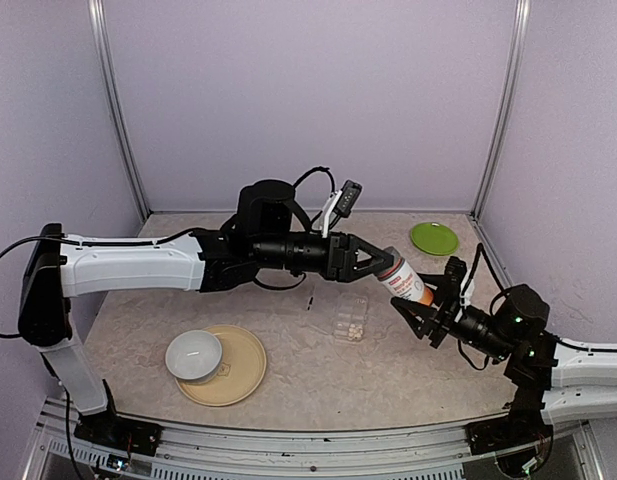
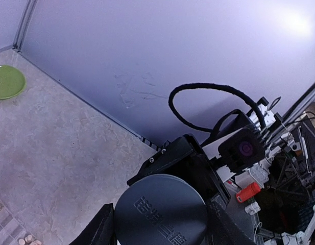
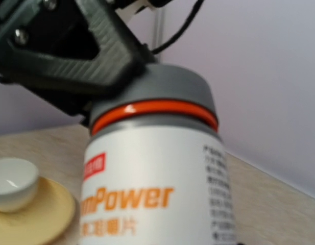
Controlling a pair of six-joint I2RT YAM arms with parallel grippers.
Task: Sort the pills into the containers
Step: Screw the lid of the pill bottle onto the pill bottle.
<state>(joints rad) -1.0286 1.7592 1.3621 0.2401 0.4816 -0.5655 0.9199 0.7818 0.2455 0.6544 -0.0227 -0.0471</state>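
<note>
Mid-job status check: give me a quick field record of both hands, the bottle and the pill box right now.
bottle: tilted above the table, grey cap on
left hand: closed on the grey cap
right hand: closed on the bottle body
pill box: flat on the table, near the bottle, untouched
pills: a few visible in the box

One bottle (image 1: 408, 280), one pill box (image 1: 351, 320), two plates (image 1: 434, 238) (image 1: 250, 350), one bowl (image 1: 194, 355)

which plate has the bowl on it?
The tan plate at the front left: the white bowl sits on its left side. The green plate at the back right carries nothing.
</note>
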